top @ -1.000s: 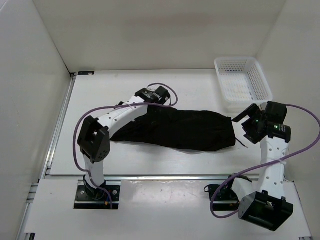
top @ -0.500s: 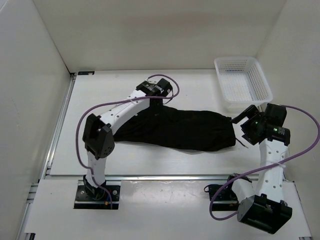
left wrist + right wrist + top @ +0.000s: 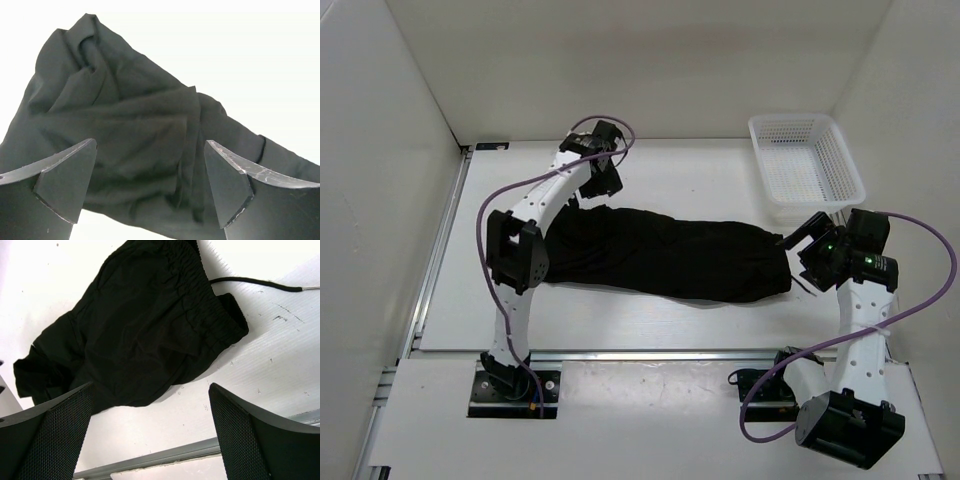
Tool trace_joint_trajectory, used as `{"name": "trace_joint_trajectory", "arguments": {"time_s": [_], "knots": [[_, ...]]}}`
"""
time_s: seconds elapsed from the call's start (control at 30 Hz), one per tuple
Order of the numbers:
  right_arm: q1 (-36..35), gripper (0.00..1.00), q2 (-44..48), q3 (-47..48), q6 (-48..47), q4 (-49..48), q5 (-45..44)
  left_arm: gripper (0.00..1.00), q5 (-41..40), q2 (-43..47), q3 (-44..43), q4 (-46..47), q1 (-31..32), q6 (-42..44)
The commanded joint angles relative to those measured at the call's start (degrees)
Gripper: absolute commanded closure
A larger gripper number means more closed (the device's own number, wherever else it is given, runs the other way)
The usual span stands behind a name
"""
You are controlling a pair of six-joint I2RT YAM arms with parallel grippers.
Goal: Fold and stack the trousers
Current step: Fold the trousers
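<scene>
The black trousers (image 3: 680, 258) lie in a long band across the middle of the table, waistband end to the right. My left gripper (image 3: 602, 185) hovers over their far left end, open, with nothing between its fingers; its wrist view looks down on the rumpled fabric (image 3: 125, 110) under the left gripper (image 3: 150, 185). My right gripper (image 3: 800, 250) hangs open just off the waistband end. In the right wrist view the right gripper (image 3: 150, 435) sits over bare table beside the gathered waistband (image 3: 195, 300) and its drawstring (image 3: 260, 284).
A white mesh basket (image 3: 805, 165) stands at the back right, close behind the right gripper. White walls enclose the table at the left, back and right. A metal rail (image 3: 650, 352) runs along the near edge.
The left arm has swung toward the back of the table, still at the trousers' left end, jaws spreading slightly wider. The right arm has hardly moved.
</scene>
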State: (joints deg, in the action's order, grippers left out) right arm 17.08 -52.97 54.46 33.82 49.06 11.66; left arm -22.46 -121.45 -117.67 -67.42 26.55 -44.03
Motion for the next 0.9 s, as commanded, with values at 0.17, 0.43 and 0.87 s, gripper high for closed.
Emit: {"name": "trace_joint_trajectory", "arguments": {"time_s": [0.17, 0.43, 0.87], "knots": [[-0.29, 0.03, 0.76, -0.93, -1.91, -1.68, 1.44, 0.1, 3.03, -10.12, -8.1, 0.8, 0.0, 1.84], [-0.29, 0.03, 0.15, -0.93, -1.92, -1.68, 0.91, 0.9, 2.07, -4.68, -7.31, 1.85, 0.0, 3.07], [-0.29, 0.03, 0.15, -0.93, -1.92, -1.68, 0.29, 0.24, 10.86, -10.83, -18.3, 0.36, 3.95, 12.65]]}}
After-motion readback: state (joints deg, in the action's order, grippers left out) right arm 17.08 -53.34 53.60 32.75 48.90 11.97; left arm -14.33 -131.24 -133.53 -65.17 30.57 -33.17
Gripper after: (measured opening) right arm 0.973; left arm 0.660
